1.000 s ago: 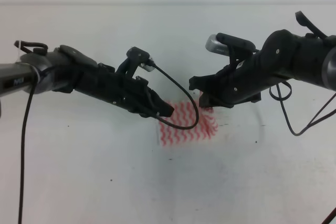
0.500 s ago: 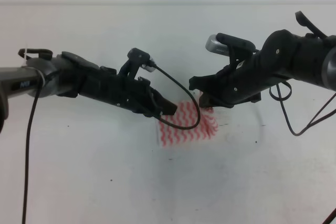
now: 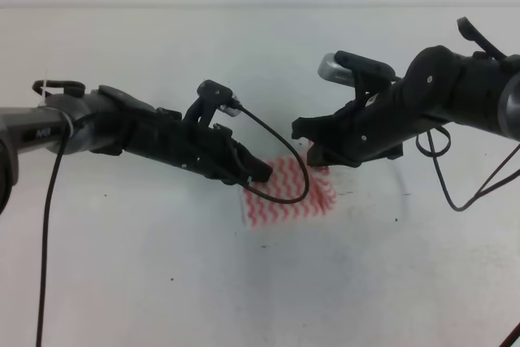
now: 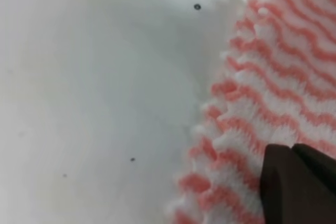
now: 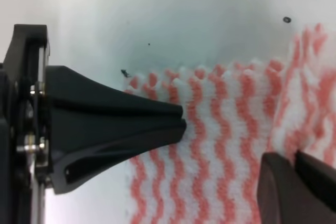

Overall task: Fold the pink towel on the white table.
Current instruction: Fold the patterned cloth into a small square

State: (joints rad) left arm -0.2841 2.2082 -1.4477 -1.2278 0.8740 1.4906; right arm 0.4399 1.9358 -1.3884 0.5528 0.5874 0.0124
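Two arms of mine meet over the pink towel (image 3: 290, 193) in the high view; it lies near the middle of the white table (image 3: 162, 282), its right part raised in a fold at my right gripper, small and roughly square. My left gripper (image 3: 262, 174) comes in from the left with its tip over the towel's left far corner. My right gripper (image 3: 311, 149) comes in from the right, tip at the towel's far right corner. A black cable (image 3: 276, 140) loops from the left arm's wrist across the towel. From up here I cannot tell how either set of jaws stands, they read as dark lumps.

Left wrist view: towel (image 4: 273, 77) fills the right side, wavy pink and white stripes, its scalloped edge running diagonally; bare table (image 4: 94, 87) on the left with a few dark specks. My left gripper (image 4: 292, 153) shows only as dark finger ends at the lower right, pressed together with just a thin seam between them, lying against the cloth. Cannot tell whether any cloth is pinched in that seam.

Right wrist view: towel (image 5: 220, 129) lies across the lower right, its far edge scalloped against the table (image 5: 157, 14). My right gripper (image 5: 293, 156) shows at the lower right as two dark finger ends closed up against each other, on the cloth; a grip is not clear. The left gripper's black fingers (image 5: 121, 124) reach in from the left, tapering to a closed point that touches the towel near its corner.
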